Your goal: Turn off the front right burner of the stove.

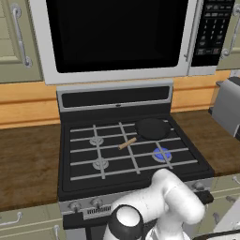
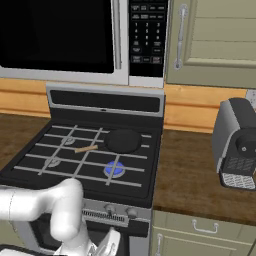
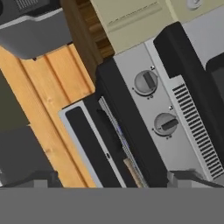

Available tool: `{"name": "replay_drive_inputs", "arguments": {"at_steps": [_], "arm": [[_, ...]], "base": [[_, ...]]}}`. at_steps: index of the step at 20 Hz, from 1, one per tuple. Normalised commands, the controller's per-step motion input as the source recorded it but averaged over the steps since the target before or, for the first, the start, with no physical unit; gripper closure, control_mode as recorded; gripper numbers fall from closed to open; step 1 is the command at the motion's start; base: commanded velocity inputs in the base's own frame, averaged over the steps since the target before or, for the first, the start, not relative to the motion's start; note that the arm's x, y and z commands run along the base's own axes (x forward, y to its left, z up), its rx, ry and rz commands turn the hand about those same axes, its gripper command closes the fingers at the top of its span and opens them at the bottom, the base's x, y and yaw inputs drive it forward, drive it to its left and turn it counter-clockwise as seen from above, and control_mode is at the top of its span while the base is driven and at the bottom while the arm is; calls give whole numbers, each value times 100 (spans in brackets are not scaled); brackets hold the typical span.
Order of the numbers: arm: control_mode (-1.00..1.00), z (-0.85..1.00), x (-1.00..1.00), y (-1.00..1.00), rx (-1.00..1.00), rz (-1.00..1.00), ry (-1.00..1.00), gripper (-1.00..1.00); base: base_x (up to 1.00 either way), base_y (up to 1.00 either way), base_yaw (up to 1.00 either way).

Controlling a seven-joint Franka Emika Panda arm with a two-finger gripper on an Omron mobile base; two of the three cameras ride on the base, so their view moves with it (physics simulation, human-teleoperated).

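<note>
The stove (image 1: 131, 154) stands in the wooden bench (image 1: 28, 164), and its front right burner (image 1: 162, 154), just in front of the black pan (image 1: 152, 128), glows blue, so the shut-off is not yet done. The white arm (image 1: 176, 201) hangs bent low before the knob strip (image 3: 168, 109). Its fingers (image 3: 177, 179) are spread wide, clear of both knobs, holding nothing.
</note>
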Motion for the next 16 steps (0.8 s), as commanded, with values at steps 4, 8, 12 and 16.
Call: {"name": "replay_drive_inputs", "arguments": {"at_steps": [4, 8, 12, 16], "arm": [[-100, 0, 40, -13, 0, 0, -1, -100], [-100, -3, 25, -16, 0, 0, -1, -100], [-100, -3, 24, -12, 0, 3, 0, -100], [-100, -9, 5, -38, 0, 15, -5, -100]], "base": [[0, 0, 0], [0, 0, 0], [0, 0, 0], [0, 0, 0]]}}
